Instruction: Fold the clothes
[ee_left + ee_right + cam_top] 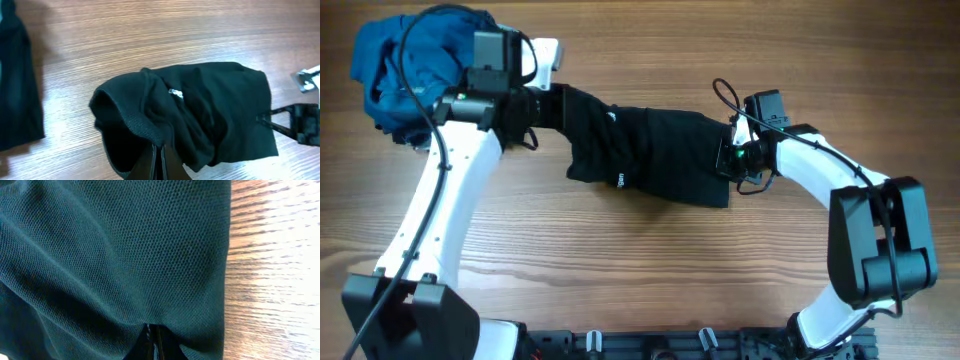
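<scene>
A black mesh garment [650, 155] lies stretched across the middle of the wooden table, with a small white logo. My left gripper [542, 105] is shut on its left end; in the left wrist view the fingers [160, 155] pinch a bunched fold of the garment [200, 110]. My right gripper [732, 152] is shut on its right edge; in the right wrist view the fingers [152, 335] pinch the mesh garment [115, 255], which fills most of the frame.
A crumpled pile of blue clothes [405, 60] lies at the back left corner, partly under the left arm. Dark cloth [17, 85] hangs at the left of the left wrist view. Bare wooden table [650, 260] lies in front.
</scene>
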{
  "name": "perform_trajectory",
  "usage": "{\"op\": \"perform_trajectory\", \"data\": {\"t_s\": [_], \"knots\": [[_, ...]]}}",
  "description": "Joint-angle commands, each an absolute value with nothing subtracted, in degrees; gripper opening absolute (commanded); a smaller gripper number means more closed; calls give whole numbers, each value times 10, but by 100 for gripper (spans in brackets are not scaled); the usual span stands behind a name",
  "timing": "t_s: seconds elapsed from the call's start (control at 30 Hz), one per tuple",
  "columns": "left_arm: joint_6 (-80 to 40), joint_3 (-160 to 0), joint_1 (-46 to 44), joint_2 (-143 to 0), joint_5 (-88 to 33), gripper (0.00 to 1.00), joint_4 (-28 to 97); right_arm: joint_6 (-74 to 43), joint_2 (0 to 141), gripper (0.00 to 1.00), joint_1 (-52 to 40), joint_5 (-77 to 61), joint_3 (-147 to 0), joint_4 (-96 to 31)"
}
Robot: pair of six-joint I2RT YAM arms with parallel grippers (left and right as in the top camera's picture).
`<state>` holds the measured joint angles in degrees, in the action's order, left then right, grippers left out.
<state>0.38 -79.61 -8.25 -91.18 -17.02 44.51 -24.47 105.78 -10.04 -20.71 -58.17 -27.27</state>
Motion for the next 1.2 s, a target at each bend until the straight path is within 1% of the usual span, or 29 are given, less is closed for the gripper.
{"op": "perform_trajectory", "data": {"t_s": [0.0,0.2,0.37,0.47,0.57,0.7,0.73,0.77,0.8,0.83,0.87,0.9,1.03,1.1,1.17], "knots": [[6,-796,-144,-888,-174,4,421,-267,1120,4,-103,-207,-577,-262],[6,-795,-287,-904,-173,4,337,-272,1138,4,-103,-211,-576,-262],[6,-795,-385,-998,-173,4,279,-271,1138,4,-103,-228,-576,-259],[-17,-795,-409,-1035,-164,4,255,-272,1138,4,-102,-237,-577,-256],[-20,-795,-410,-1039,-164,4,250,-270,1123,4,-78,-286,-585,-242],[-22,-795,-410,-1039,-165,4,243,-271,1023,4,-10,-337,-611,-248],[-25,-795,-410,-1039,-165,4,241,-272,990,7,12,-347,-616,-249],[-29,-795,-410,-1039,-165,9,239,-272,954,11,36,-357,-619,-250],[-40,-795,-410,-1039,-165,54,235,-272,922,21,59,-362,-620,-249],[-51,-795,-410,-1039,-165,74,230,-272,898,26,76,-361,-620,-251],[-63,-795,-410,-1039,-165,97,220,-271,874,30,92,-361,-620,-256],[-75,-796,-410,-1039,-165,100,205,-269,864,31,99,-361,-620,-263],[-118,-796,-404,-994,-164,100,162,-256,862,32,100,-361,-620,-281],[-176,-796,-373,-943,-164,100,156,-249,862,32,96,-366,-619,-281],[-226,-796,-328,-895,-165,100,159,-216,865,31,65,-376,-619,-282]]}}
